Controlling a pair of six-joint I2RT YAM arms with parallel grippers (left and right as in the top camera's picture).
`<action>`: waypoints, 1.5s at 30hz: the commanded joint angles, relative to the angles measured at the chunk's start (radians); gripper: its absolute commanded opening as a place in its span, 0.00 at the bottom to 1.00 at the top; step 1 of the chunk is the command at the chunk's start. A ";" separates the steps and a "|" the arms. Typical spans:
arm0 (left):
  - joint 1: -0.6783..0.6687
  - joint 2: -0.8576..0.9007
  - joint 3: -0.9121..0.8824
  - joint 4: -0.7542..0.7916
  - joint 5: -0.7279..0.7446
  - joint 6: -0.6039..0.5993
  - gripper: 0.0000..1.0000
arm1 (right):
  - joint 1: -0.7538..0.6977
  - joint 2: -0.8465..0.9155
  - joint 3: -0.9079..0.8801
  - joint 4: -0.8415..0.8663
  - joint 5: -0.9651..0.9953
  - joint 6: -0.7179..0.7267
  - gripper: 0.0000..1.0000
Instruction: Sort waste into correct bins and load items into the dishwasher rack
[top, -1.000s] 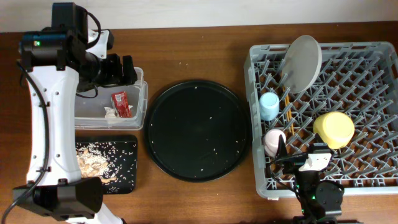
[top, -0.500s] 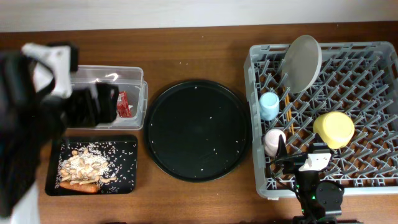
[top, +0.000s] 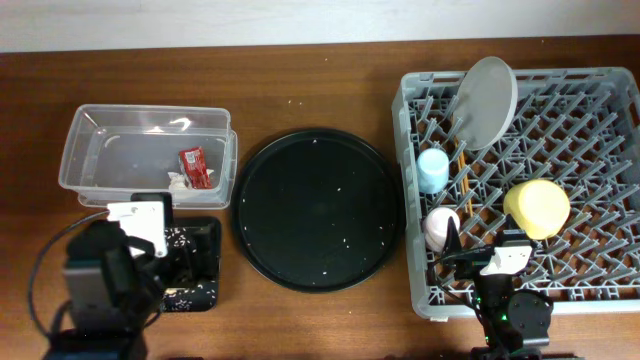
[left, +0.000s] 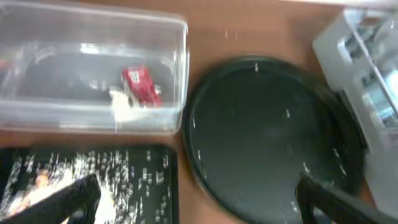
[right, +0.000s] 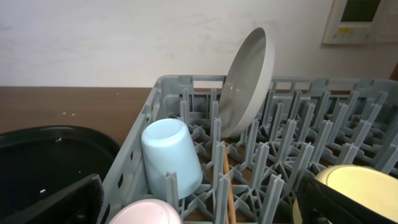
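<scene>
Wooden table surface filled the overhead view. At upper left, the clear tub contained the red wrapper and the white paper ball, touching each other. Both were judged light and easily crushed; the wrapper film would likely slip, so a pinch across its middle was advisable. At lower left, the shallow black tray held scattered beige food scraps, loose and unsuited to pinching. The round black tray at centre carried only crumbs.

The dishwasher rack at right held the plate leaning on edge, the blue cup, the pink cup, the yellow bowl and the chopsticks. These were judged rigid; the plate was best gripped at its rim.

Left gripper: jaws spread wide, holding nothing. Right gripper: jaws likewise wide apart and unloaded.
</scene>
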 joint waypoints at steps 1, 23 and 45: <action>0.001 -0.091 -0.257 0.286 -0.009 0.005 0.99 | 0.010 -0.006 -0.006 -0.006 0.002 0.001 0.98; 0.001 -0.483 -0.978 0.924 -0.044 0.207 0.99 | 0.010 -0.006 -0.006 -0.006 0.002 0.001 0.98; -0.035 -0.689 -0.978 0.896 -0.245 0.016 0.99 | 0.010 -0.006 -0.006 -0.006 0.002 0.001 0.98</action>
